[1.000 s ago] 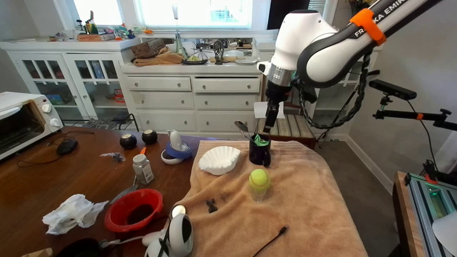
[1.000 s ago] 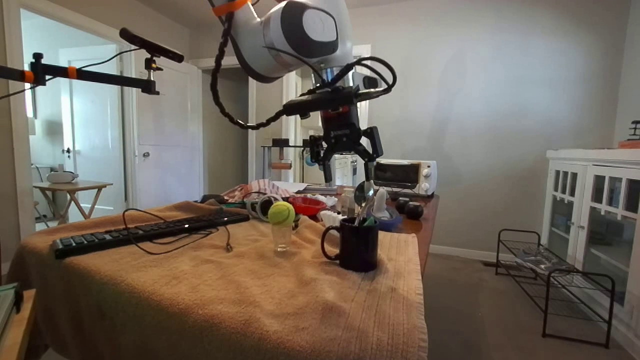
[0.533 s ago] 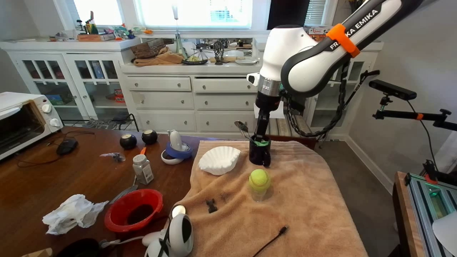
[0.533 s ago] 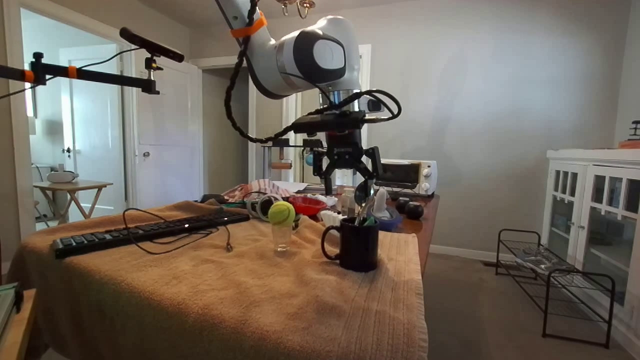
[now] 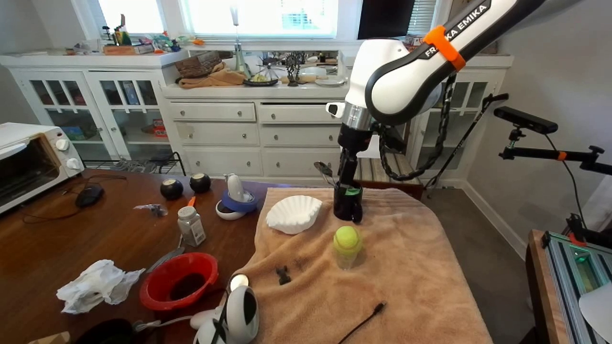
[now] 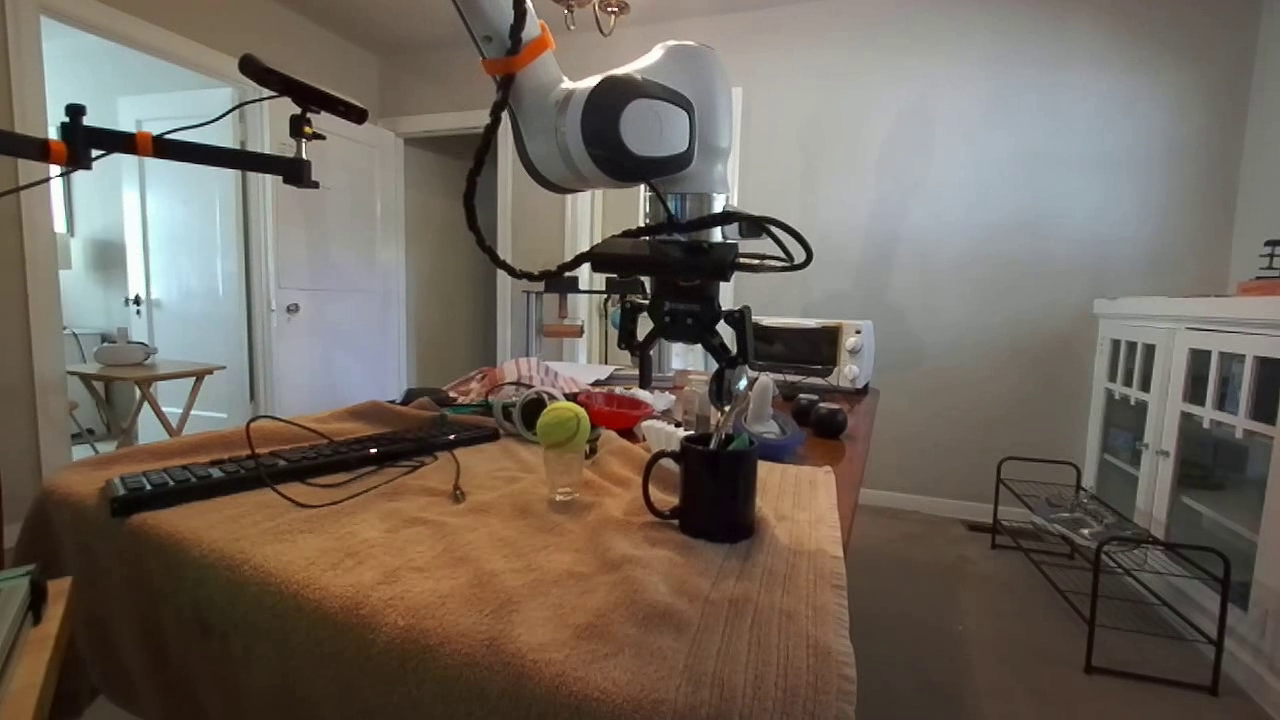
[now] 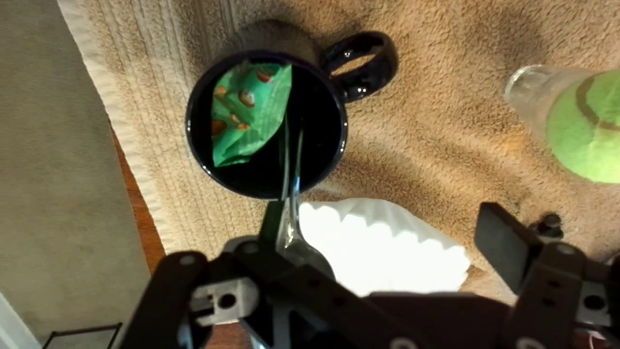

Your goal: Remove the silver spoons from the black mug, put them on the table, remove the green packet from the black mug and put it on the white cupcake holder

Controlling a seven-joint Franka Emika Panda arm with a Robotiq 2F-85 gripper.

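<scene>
The black mug [image 5: 342, 208] stands upright on the towel; it also shows in an exterior view [image 6: 718, 495] and in the wrist view [image 7: 271, 41]. Silver spoons [image 6: 733, 400] lean out of it, bowls up; their handles and bowls show in the wrist view [image 7: 294, 228]. The green packet [image 7: 252, 114] sits inside the mug at the side away from the spoons. The white cupcake holder [image 5: 293, 215] lies beside the mug. My gripper [image 7: 387, 230] is open above the mug's rim on the spoon side. One finger is close beside the spoons; whether it touches them I cannot tell.
A tennis ball [image 5: 347, 240] rests on a clear glass near the mug. A keyboard [image 6: 300, 465] with a cable lies on the towel [image 6: 450, 590]. A blue tape roll [image 5: 240, 203], a shaker [image 5: 191, 227] and a red bowl [image 5: 179, 282] stand on the wooden table.
My gripper has come down and moved toward the spoons and the cupcake holder, staying open. The mug, spoons and packet have not visibly moved.
</scene>
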